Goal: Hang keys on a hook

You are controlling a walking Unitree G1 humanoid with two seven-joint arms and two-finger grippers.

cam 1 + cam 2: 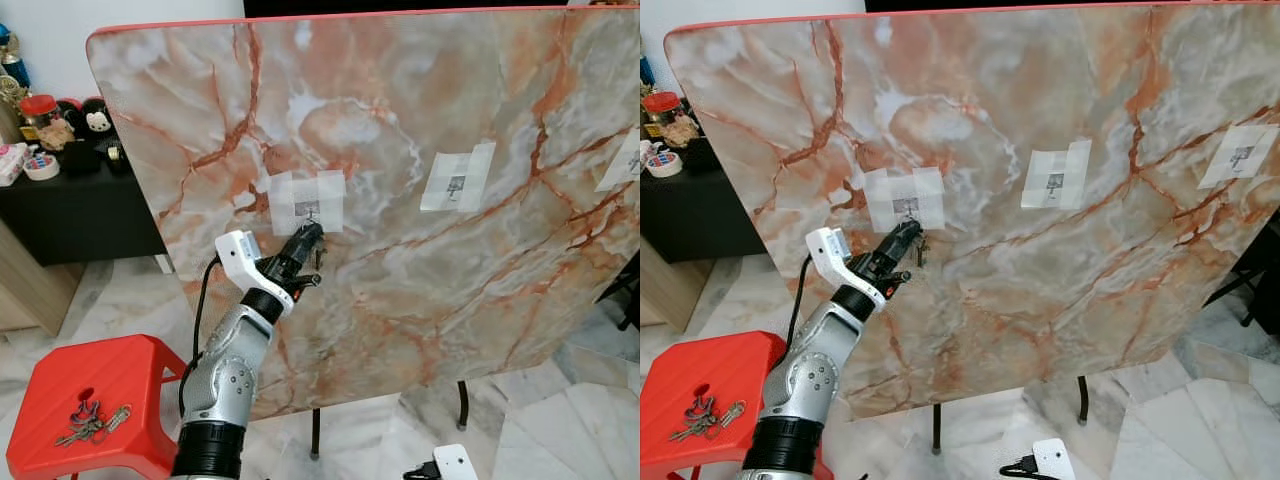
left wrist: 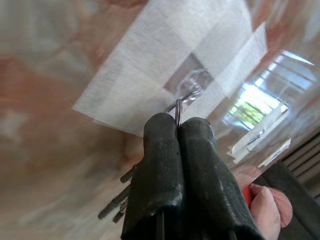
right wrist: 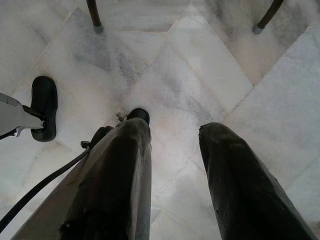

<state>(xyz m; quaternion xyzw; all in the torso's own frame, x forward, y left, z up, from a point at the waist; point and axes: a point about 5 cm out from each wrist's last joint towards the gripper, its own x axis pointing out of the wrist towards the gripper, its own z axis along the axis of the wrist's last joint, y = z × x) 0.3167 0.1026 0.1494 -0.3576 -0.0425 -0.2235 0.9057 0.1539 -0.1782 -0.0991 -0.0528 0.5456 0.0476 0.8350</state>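
While your left gripper [image 1: 308,238] is raised against the tilted marble board [image 1: 420,150], its two black fingers [image 2: 160,165] are pressed together on a thin metal key ring [image 2: 178,114], so the keys [image 1: 319,260] it carries hang just under the fingertips as a small dark bunch. From the left wrist view you can see the ring standing straight up out of the seam between the fingers, its top right at the clear hook [image 2: 192,90] on a white taped patch [image 1: 307,200]; whether the ring is already over the hook you cannot tell. Below the fingers, a few dark key shafts poke out sideways.

Your left arm reaches up and forward from low down, elbow bent, wrist angled toward the board, fingertips touching or nearly touching the patch. Your right gripper [image 3: 175,150] hangs low over the pale marble floor [image 3: 210,60] with its fingers apart and nothing between them.

Beyond the fingertips the board blocks any forward travel. To the right of your left gripper sit a second taped hook [image 1: 458,177] and, further off, a third [image 1: 1238,155]. Down and to the left, well apart, a red stool [image 1: 110,380] carries another bunch of keys [image 1: 88,422].
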